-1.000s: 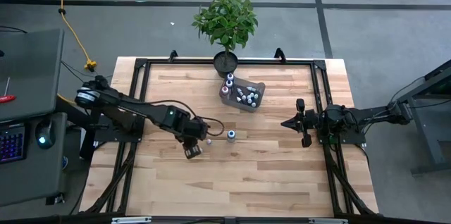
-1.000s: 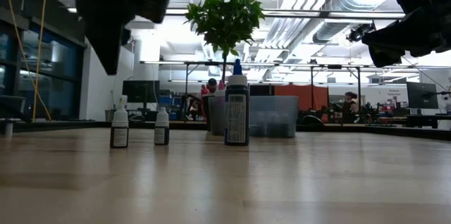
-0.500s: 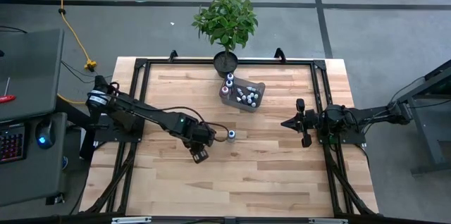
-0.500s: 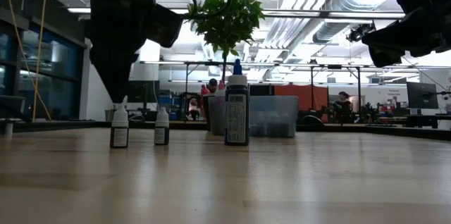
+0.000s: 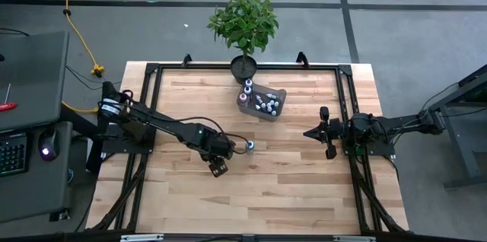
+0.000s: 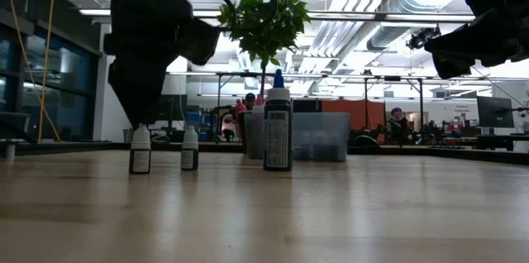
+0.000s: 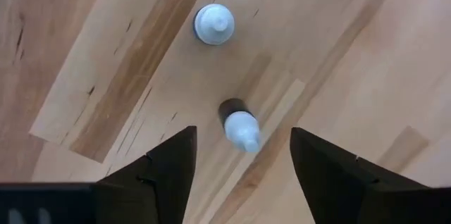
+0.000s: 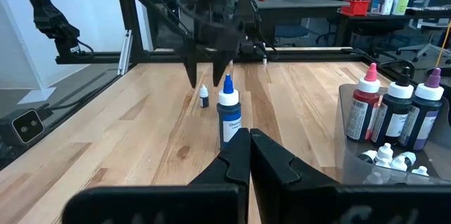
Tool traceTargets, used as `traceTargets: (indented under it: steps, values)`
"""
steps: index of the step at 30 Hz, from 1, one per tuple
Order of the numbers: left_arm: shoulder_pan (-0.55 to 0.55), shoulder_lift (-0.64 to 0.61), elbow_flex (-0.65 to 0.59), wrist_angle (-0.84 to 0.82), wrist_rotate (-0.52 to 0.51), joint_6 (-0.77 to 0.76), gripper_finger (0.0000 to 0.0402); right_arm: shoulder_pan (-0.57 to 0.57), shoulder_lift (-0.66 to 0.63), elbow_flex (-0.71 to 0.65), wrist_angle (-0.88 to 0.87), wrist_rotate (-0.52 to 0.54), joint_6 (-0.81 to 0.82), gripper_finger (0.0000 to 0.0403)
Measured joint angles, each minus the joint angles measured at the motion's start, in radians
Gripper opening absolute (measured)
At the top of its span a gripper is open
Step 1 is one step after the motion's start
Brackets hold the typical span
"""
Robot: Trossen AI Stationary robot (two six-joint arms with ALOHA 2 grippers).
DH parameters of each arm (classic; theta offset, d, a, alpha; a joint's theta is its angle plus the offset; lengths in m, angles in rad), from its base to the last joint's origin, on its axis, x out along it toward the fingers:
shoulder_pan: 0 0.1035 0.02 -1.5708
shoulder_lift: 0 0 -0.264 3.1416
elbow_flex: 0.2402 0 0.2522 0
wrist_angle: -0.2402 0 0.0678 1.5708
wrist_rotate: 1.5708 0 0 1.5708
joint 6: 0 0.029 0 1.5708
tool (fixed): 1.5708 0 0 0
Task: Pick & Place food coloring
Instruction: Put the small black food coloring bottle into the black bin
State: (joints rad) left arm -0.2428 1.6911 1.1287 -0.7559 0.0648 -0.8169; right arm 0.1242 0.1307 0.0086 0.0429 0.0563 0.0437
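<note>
The left claw [image 7: 241,155] hangs wide over a small white-capped bottle [image 7: 240,127] beside the blue-capped bottle [image 6: 277,129], apparently to straddle it; right claw [image 8: 249,155] waits pinched.

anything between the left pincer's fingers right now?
Yes. In the left wrist view a small white-capped bottle stands between the open left pincer fingers, untouched; a second one stands beyond on bare table.

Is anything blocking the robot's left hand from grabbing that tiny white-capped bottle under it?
No. The left hand hangs open right above the small bottle, one finger on each side, with only bare table around it. The other small bottle stands clear.
</note>
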Motion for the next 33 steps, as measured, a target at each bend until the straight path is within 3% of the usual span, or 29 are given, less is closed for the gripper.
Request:
traceTargets:
  steps: [26, 33]
  values:
    - [0.0, 0.056, 0.0, 0.028, 0.011, 0.0, 0.0224, 0.0, 0.0, 0.0, 0.0, 0.0, 0.0, 0.0002]
    - [0.0, 0.056, -0.001, 0.023, 0.016, 0.0, 0.017, 0.0, 0.0, 0.0, -0.001, 0.0, 0.0, 0.0003]
